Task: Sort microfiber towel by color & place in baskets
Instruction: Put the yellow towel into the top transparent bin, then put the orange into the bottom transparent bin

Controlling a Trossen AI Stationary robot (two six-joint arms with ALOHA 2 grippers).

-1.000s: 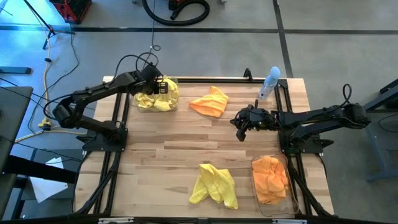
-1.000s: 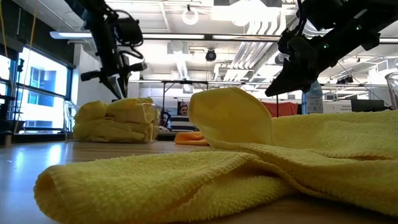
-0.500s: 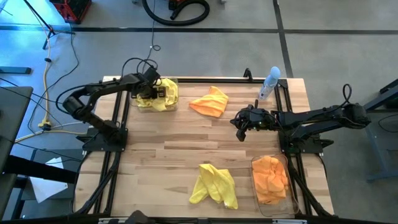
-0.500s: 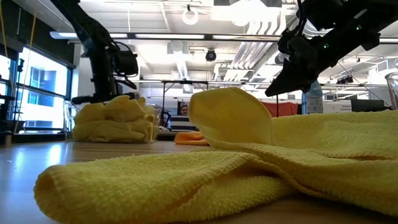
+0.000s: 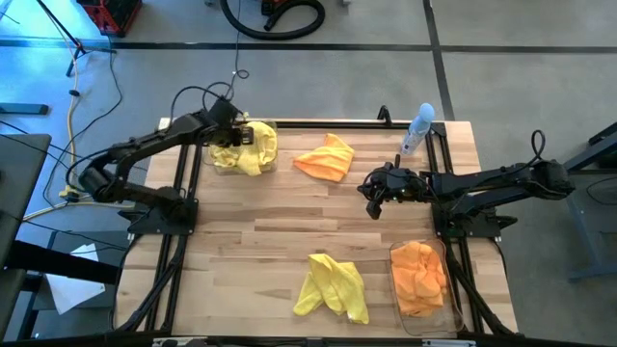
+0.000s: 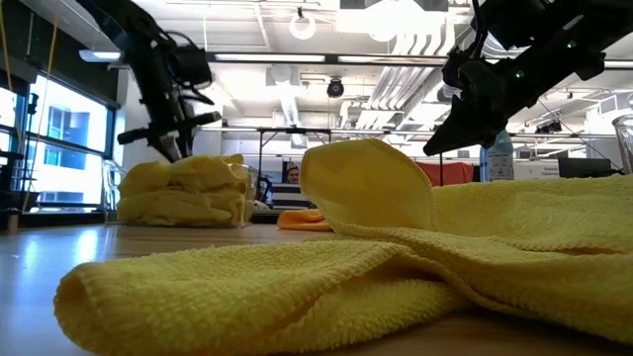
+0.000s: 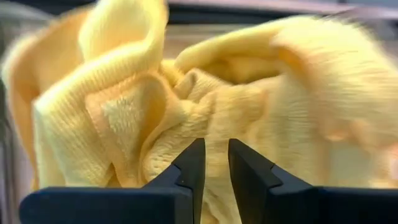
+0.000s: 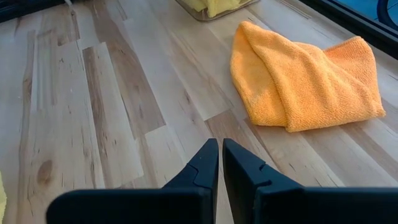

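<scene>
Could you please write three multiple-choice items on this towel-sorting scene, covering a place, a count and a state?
1. Where is the spray bottle?
A. by the table's far edge, on the right arm's side
B. inside a bin
C. on the yellow towel

2. How many towels lie loose on the table, outside the bins?
A. none
B. two
C. five

3. How does the right gripper stand?
A. shut on an orange towel
B. wide open
C. shut, holding nothing

Answers:
1 A: it stands near the far rail.
2 B: one orange towel and one yellow towel.
3 C: its fingers nearly meet above bare wood.
</scene>
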